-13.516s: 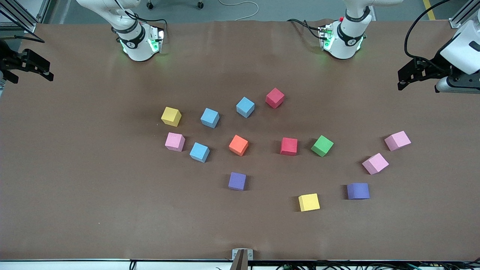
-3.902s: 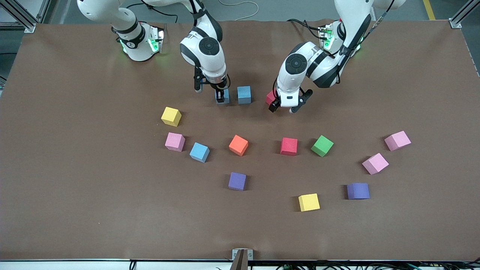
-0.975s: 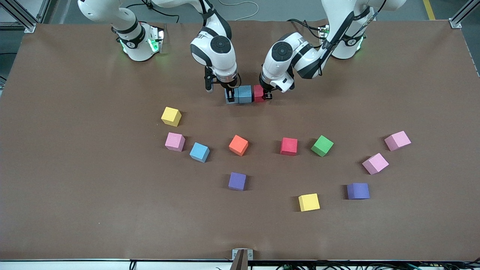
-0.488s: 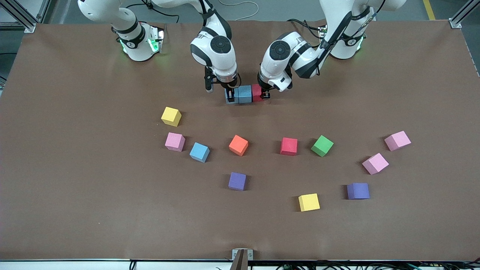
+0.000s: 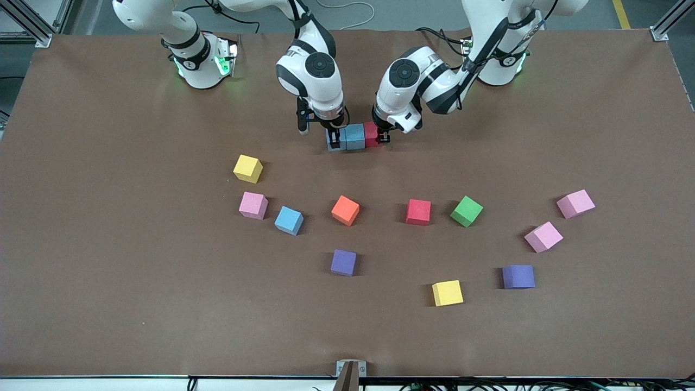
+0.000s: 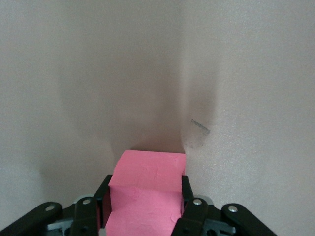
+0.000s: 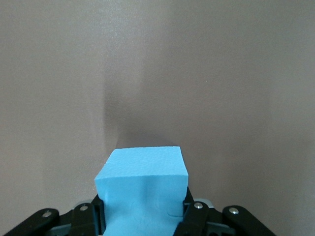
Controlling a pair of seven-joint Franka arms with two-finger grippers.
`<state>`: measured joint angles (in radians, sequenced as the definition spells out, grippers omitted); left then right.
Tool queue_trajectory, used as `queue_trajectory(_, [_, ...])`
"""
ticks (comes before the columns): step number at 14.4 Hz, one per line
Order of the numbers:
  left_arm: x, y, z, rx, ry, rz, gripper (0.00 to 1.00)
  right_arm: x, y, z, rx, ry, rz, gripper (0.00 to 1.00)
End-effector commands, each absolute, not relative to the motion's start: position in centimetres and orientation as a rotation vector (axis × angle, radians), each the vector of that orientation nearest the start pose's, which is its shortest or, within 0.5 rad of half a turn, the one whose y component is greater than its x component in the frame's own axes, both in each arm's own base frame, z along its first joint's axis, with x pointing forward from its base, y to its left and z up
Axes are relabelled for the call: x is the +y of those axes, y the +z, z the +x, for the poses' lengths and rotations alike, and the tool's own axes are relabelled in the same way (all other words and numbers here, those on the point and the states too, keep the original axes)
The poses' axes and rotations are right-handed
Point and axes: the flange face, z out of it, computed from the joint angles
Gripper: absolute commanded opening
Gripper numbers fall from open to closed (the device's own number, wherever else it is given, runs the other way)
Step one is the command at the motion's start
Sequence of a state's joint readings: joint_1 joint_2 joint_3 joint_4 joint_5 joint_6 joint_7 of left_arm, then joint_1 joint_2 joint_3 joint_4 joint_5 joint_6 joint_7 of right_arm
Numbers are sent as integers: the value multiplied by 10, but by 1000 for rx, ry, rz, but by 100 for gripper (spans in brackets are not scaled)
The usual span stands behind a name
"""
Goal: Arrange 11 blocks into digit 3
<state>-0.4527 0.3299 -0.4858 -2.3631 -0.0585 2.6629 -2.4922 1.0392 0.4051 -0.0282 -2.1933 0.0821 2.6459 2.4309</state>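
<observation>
Right arm: comes from its base at the top of the front view, elbow bent, wrist pointing straight down onto the surface near the middle of the robots' edge.
Right claw: clenched on a light blue block, one finger on each side of it; in the right wrist view the same light blue block sits between the fingers, resting on the surface.
Left arm: reaches in from its own base, forearm angled across toward the right arm, wrist turned down beside it.
Left claw: clenched on a red block; the left wrist view shows that red block squeezed between both fingers.
Row at the claws: held light blue block, a second light blue block and the red block side by side in one line, each touching its neighbour, the second light blue one in the middle.
Loose blocks nearer the front camera: yellow block, pink block and third light blue block toward the right arm's end; orange block, second red block and green block in a loose line mid-surface; purple block and second yellow block nearer still.
Spare blocks toward the left arm's end: two more pink blocks and another purple block, well apart from the row.
</observation>
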Motion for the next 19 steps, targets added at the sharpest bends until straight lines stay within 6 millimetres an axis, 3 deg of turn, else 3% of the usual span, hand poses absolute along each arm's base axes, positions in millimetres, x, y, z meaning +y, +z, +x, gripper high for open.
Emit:
queue_trajectory(1, [-420,205,302,2265,-276,2171,28,481,194,305,2107,48,-2264,0])
queue_trajectory(8, [-419,204,301,2248,-258,2199,28,480,191,303,2114,45,-2278,4])
queue_trajectory(9, [-418,202,300,2245,-254,2208,28,480,191,304,2119,45,-2273,14])
queue_trajectory(10, [-418,202,300,2245,-254,2208,27,480,191,304,2117,45,-2275,42])
queue_trajectory(11, [-418,202,300,2244,-254,2211,27,480,191,304,2123,45,-2270,92])
queue_trajectory(12, [-417,202,301,2241,-248,2217,27,480,191,304,2121,45,-2272,100])
queue_trajectory(19, [-415,202,303,2232,-233,2235,27,479,199,304,2116,41,-2303,100])
